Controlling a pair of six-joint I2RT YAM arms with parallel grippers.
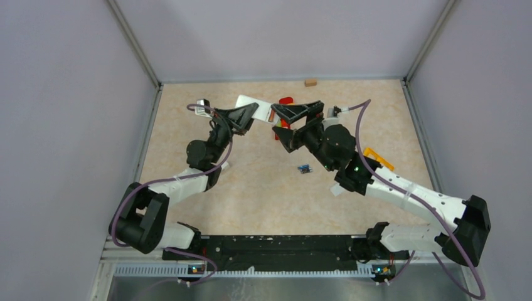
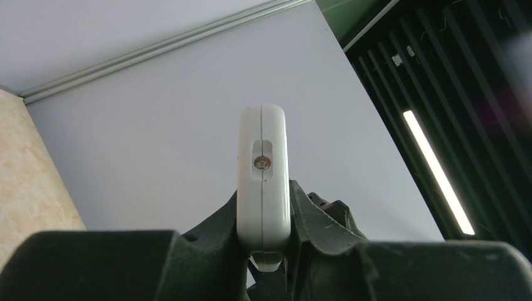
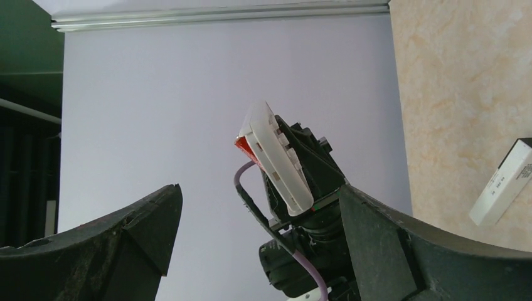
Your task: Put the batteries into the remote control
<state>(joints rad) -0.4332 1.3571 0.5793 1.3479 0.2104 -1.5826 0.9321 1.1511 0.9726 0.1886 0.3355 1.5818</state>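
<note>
My left gripper (image 1: 252, 110) is shut on a white remote control (image 1: 249, 101) and holds it off the table, tilted. In the left wrist view the remote (image 2: 263, 182) stands end-on between the fingers. My right gripper (image 1: 280, 123) is open and empty, facing the remote a short way to its right. In the right wrist view its jaws (image 3: 258, 188) stand wide apart, and the remote (image 3: 276, 153) shows beyond them with a red patch at its near end. Blue and dark batteries (image 1: 305, 168) lie on the table nearer the arm bases. The reddish-brown cell is not clearly visible.
A tan block (image 1: 310, 81) sits at the back wall. A red object (image 1: 286, 100) lies partly hidden behind the right gripper. An orange piece (image 1: 378, 157) lies by the right arm. A white labelled bar (image 3: 503, 183) lies on the table; it also shows in the top view (image 1: 202, 106).
</note>
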